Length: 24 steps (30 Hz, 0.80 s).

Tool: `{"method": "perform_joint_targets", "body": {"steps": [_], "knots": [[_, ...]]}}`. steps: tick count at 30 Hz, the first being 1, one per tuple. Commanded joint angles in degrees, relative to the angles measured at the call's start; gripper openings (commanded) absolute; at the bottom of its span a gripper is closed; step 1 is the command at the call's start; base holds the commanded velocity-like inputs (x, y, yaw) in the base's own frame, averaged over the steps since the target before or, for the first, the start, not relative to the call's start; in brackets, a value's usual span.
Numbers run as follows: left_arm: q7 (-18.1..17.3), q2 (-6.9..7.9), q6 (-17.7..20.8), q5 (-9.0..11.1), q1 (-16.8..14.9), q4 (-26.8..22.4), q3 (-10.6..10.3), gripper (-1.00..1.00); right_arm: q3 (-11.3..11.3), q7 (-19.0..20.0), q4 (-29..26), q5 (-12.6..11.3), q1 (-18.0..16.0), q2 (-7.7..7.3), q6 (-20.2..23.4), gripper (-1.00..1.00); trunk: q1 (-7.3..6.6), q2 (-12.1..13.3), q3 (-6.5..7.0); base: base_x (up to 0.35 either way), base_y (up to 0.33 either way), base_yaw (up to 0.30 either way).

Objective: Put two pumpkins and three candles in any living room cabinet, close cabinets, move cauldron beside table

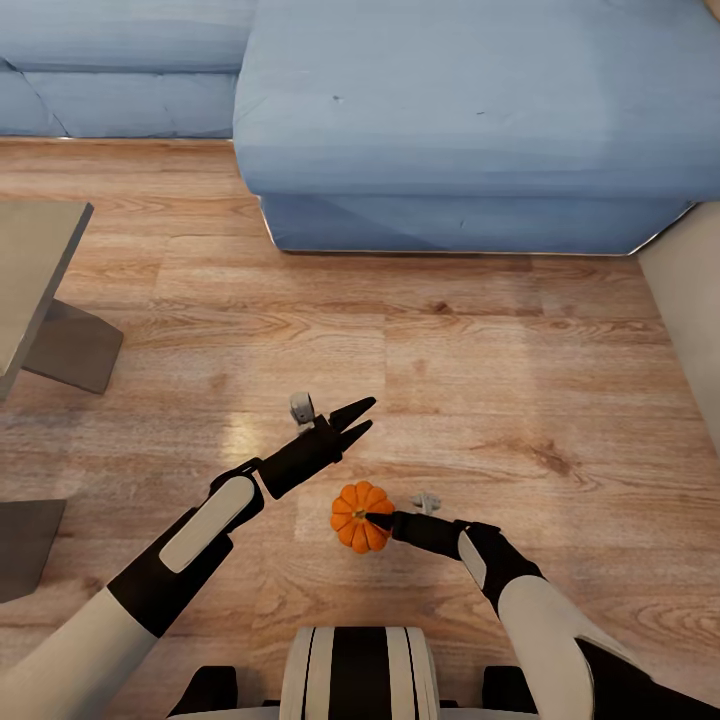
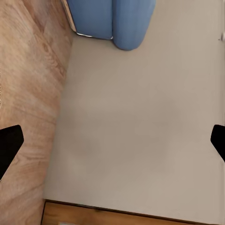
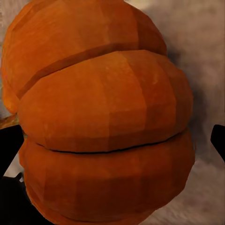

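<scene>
Pumpkin (image 3: pixel 103 117), orange, ribbed: sits between the fingers of the right claw (image 1: pixel 372 520), gripped, low over the wood floor (image 1: pixel 450 360). Left claw (image 1: pixel 358 420): fingers spread, holding nothing. Blue sofa (image 1: pixel 470 110) beyond.

Pumpkin (image 1: pixel 361 516) underside — perhaps gripped — hidden

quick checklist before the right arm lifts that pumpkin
1. Pumpkin between the right gripper fingers: ok, the right wrist view has it close up between both tips.
2. Firm grip: cannot tell, contact is not clear.
3. Left gripper clear of the pumpkin: ok, open and apart from it.
4. Room above the floor: ok, the sofa stands well back.
5. Cabinet in sight for drop-off: not ok.
</scene>
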Motion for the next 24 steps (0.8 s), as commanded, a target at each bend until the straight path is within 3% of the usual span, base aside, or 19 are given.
{"method": "perform_joint_targets", "body": {"steps": [1, 24], "knots": [[0.0, 0.0, 0.0, 0.0, 0.0, 0.0, 0.01, 1.0, 0.14, -1.53, 0.05, 0.95, 0.01, 0.01, -0.32, 1.0, 0.01, 0.0, -0.05, 0.0, 0.0, 0.177], [0.0, 0.0, 0.0, 0.0, 0.01, 0.0, -0.07, 1.0, 0.2, -1.51, -0.01, 0.95, -0.01, 0.07, -0.03, 1.0, 0.01, 0.0, -0.51, 0.0, 0.0, 0.084]]}}
